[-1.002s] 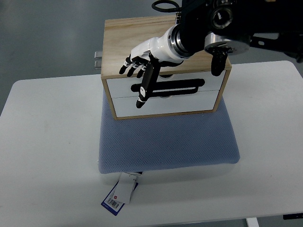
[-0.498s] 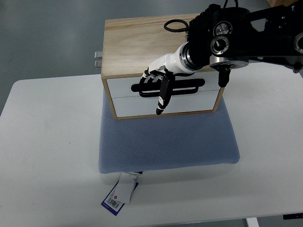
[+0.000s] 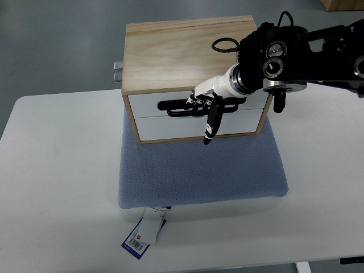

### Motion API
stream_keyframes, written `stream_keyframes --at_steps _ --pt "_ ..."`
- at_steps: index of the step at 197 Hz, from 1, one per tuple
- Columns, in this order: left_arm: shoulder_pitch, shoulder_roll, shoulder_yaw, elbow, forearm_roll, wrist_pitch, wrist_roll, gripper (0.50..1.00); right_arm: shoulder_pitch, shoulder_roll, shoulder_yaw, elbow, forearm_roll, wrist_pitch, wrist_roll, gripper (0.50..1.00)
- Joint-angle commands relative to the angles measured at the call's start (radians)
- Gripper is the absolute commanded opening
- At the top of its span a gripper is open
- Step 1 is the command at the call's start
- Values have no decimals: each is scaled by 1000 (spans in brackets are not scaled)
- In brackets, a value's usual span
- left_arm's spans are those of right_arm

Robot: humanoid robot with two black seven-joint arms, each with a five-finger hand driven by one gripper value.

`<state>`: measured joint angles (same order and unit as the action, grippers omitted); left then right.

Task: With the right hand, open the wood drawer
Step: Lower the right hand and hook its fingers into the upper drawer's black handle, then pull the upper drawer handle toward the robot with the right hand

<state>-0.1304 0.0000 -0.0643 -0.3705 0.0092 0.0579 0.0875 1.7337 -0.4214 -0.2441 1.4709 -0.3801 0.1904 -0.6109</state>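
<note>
White table (image 3: pixel 57 170), wood drawer (image 3: pixel 196 115) shut, right hand (image 3: pixel 206 102) fingers hooked on its black handle (image 3: pixel 173 106).

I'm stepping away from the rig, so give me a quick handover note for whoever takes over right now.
Right hand: at the upper drawer's black handle, fingers curled at the bar; a firm grasp cannot be confirmed.
Left hand: not in view.
Wood drawer box sits on the blue cushion on the white table.
Done: hand brought to the handle.
Left: both drawer fronts look flush, so the pull is yet to come.
</note>
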Motion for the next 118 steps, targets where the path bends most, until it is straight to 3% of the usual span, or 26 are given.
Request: stream_keyframes --at_steps 1,6,23,118 --pt "0 0 0 1 0 0 0 1000 0 -17 5 0 12 35 0 940" --pt "0 0 0 1 0 0 0 1000 -2 -31 12 6 24 84 0 940" --pt "0 0 0 1 0 0 0 1000 0 -50 14 15 63 130 0 940" --pt "0 0 -2 4 -2 0 0 1000 26 -92 28 135 112 210 0 940"
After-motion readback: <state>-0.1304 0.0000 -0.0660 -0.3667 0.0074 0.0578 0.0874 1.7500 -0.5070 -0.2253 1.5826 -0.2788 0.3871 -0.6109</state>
